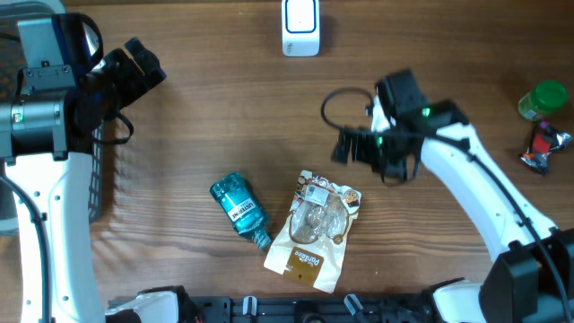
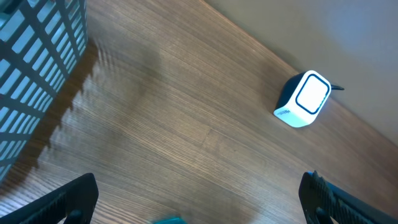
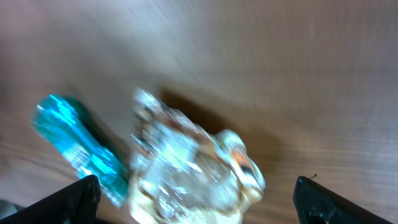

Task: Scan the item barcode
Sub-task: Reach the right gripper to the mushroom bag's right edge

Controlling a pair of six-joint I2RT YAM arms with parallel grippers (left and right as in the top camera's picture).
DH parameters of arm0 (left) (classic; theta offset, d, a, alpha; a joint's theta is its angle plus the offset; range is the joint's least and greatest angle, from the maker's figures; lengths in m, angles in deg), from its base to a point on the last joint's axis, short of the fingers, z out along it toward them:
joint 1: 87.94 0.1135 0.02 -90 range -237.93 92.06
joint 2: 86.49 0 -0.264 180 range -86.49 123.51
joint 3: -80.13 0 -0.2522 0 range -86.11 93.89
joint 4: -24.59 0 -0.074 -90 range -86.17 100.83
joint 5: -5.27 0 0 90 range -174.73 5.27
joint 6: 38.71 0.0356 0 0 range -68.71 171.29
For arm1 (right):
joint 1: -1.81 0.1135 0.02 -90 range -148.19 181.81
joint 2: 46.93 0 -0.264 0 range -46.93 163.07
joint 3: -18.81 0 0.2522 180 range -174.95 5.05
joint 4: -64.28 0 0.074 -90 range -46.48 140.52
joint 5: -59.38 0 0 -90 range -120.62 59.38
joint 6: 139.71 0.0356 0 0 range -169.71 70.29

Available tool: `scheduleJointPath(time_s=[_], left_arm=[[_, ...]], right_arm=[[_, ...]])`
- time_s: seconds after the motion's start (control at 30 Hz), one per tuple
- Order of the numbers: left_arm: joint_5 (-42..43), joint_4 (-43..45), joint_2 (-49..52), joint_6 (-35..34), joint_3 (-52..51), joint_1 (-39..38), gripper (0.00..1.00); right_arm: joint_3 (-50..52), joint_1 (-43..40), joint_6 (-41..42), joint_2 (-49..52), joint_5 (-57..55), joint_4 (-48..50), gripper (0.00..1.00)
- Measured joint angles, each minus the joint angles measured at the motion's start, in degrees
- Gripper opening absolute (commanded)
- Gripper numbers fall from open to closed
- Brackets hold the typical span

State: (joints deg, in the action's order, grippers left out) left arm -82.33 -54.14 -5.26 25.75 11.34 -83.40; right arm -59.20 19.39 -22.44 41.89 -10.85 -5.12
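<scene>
A white barcode scanner (image 1: 300, 27) stands at the table's far edge; it also shows in the left wrist view as the scanner (image 2: 303, 99). A crinkly clear-and-tan snack bag (image 1: 314, 229) lies flat near the front, with a teal bottle (image 1: 239, 208) on its side just to its left. My right gripper (image 1: 368, 157) hovers open above and to the right of the bag. In its blurred view the bag (image 3: 193, 168) and bottle (image 3: 78, 146) lie below the right gripper (image 3: 199, 202). My left gripper (image 1: 139, 65) hangs open at the far left, holding nothing.
A slatted grey-blue basket (image 1: 103, 170) sits at the left edge, also seen as the basket (image 2: 37, 74). A green-lidded jar (image 1: 543, 99) and a red-and-black packet (image 1: 543, 148) lie at the far right.
</scene>
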Motion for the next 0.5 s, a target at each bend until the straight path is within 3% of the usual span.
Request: scheduleJointPath(time_s=[0.17,0.37,0.5], left_arm=[[0.0,0.1,0.0,0.0,0.0,0.0,1.00],[0.0,0.0,0.0,0.0,0.0,0.0,1.00],[0.0,0.0,0.0,0.0,0.0,0.0,1.00]], right_arm=[[14.6,0.2,-2.4,-7.1,2.5,13.4,1.00],[32.7,0.3,-1.0,-8.5,8.5,38.5,1.00],[37.3,0.2,1.7,-9.7,12.0,46.0,1.00]])
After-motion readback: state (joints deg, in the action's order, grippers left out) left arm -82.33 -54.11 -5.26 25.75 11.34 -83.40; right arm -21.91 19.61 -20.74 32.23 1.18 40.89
